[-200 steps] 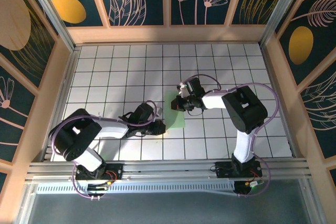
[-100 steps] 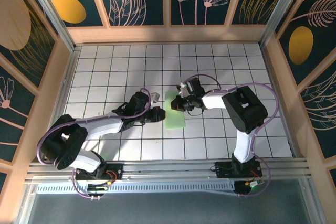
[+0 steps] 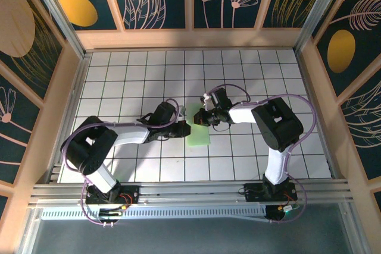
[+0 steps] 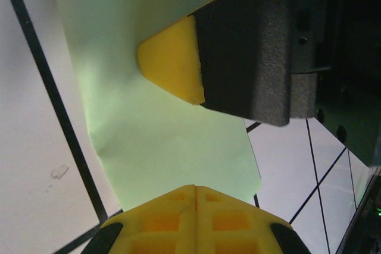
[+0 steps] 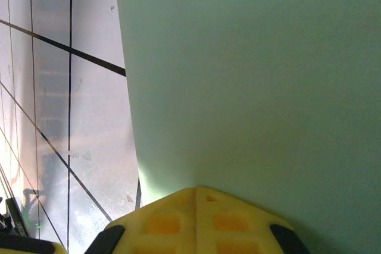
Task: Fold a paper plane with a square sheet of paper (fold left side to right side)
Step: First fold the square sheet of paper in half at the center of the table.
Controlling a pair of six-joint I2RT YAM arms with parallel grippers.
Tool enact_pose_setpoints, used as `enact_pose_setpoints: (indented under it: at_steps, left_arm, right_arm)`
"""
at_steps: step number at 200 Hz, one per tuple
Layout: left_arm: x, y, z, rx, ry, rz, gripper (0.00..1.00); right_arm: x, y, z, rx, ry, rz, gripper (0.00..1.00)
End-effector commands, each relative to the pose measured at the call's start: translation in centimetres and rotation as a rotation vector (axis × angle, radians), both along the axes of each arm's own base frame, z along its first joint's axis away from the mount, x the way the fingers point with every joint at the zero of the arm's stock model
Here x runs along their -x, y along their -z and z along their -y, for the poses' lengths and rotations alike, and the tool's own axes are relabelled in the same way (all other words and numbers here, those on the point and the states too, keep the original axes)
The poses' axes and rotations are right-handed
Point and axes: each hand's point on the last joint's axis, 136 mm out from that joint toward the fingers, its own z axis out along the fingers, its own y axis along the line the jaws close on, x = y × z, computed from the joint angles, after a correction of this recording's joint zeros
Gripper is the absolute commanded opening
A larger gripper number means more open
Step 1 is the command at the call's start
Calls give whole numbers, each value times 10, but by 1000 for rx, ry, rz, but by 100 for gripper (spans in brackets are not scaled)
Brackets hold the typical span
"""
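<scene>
The square sheet of paper (image 3: pixel 200 136) is pale green and lies flat on the white grid as a narrow rectangle about one tile wide. My left gripper (image 3: pixel 182 128) is shut, with its yellow tips at the paper's left edge. In the left wrist view the paper (image 4: pixel 161 129) spreads just ahead of the left gripper (image 4: pixel 195 190), and the right gripper's yellow fingertips (image 4: pixel 172 57) press down on it. My right gripper (image 3: pixel 199 117) is shut and rests on the paper's upper part. The right wrist view has the right gripper (image 5: pixel 195 191) tip down on the paper (image 5: pixel 256 87).
The white tiled table (image 3: pixel 131 81) is boxed in by wooden walls (image 3: pixel 190 38) at the back and on both sides. An aluminium rail (image 3: pixel 190 191) runs along the near edge, where both arm bases are bolted. The two grippers are less than a tile apart.
My left arm has swung up from the lower left, and its gripper now sits at the paper's left edge. The right arm and the paper have stayed put.
</scene>
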Motion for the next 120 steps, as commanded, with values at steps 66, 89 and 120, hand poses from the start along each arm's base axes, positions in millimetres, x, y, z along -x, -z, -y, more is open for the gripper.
enact_pose_setpoints:
  at_steps: [66, 89, 120]
  left_arm:
    - [5, 34, 3, -56, 32, -58, 0]
    - [9, 40, 2, -81, 34, -71, 0]
    - [13, 43, 1, -97, 27, -80, 0]
  right_arm:
    - [15, 26, 15, 108, 21, -79, 0]
    - [7, 4, 6, 55, 19, -41, 0]
    - [-6, -29, 7, 7, 42, 19, 1]
